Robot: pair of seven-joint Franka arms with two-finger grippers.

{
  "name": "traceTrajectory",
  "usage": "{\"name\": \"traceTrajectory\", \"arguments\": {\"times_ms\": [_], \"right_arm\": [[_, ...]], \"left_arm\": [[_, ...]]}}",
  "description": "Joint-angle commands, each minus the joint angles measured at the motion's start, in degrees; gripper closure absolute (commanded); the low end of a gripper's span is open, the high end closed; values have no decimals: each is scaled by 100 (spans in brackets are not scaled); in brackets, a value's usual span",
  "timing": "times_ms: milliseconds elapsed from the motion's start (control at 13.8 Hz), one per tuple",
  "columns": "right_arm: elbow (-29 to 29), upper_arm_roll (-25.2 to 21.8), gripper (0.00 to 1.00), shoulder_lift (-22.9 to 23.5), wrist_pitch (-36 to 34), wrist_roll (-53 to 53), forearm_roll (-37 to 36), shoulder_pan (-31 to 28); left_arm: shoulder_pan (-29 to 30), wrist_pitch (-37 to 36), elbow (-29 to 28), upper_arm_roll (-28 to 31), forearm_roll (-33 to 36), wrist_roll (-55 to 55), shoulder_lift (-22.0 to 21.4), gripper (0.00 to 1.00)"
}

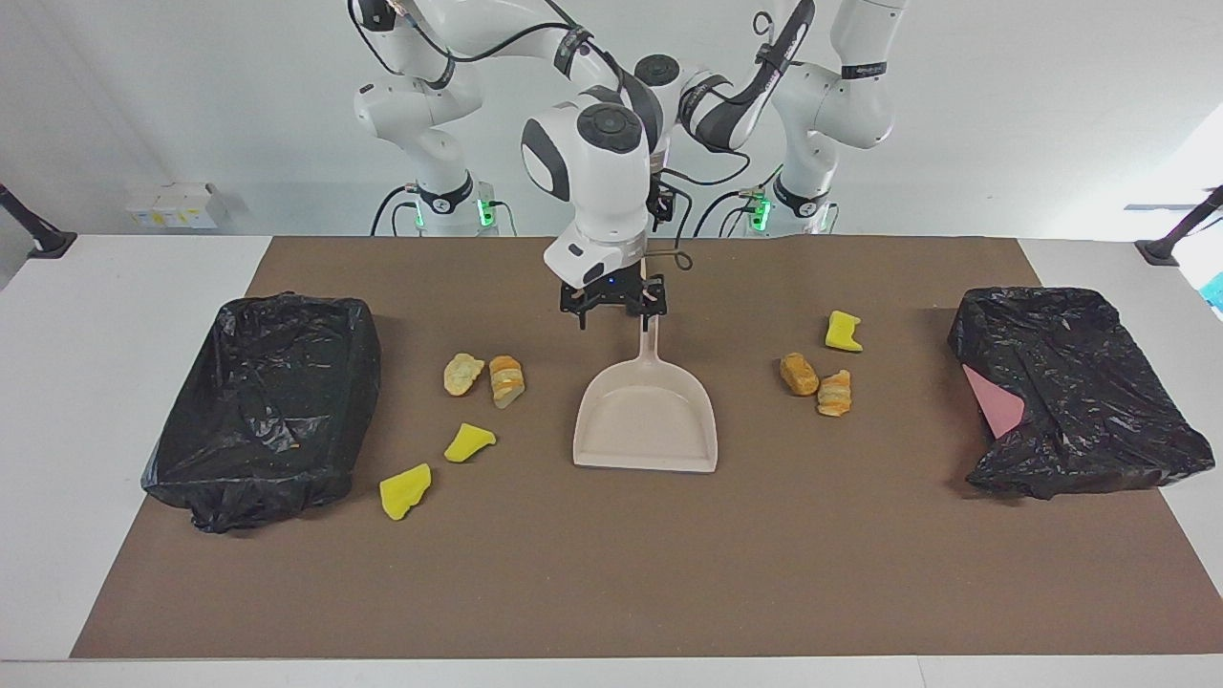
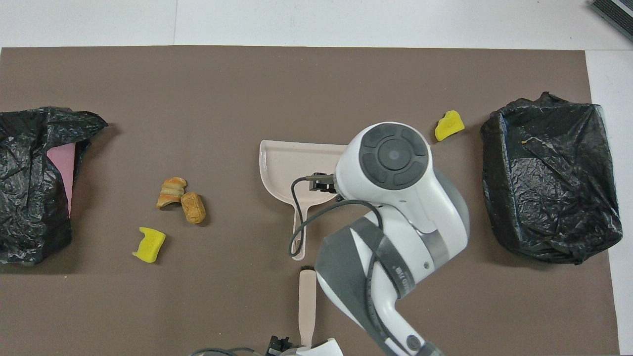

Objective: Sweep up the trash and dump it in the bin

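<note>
Brown mat: seven scraps, two bins, one dustpan under spread right claw; left claw, by brush, unclear.

The desk is seen in the facing view from a high camera placed across from the robots, looking back at them and down, far enough off that the whole brown mat and both arm bases are taken in. In the overhead view the same mat is looked down upon steeply from above the robots' own end, from closer in. The dustpan and both black-lined bins are shared by the two views, turned half around.
</note>
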Motion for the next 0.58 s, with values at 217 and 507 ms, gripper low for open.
{"name": "traceTrajectory", "arguments": {"times_ms": [217,507], "right_arm": [[45,1,0,703,626,204,8,362],[-420,27,0,555,723,213,78,450]], "left_arm": [[-3,-88,-161,17,-53,-176,-140,34],[76,-229,-161,34,-53,-185,-113,100]]}}
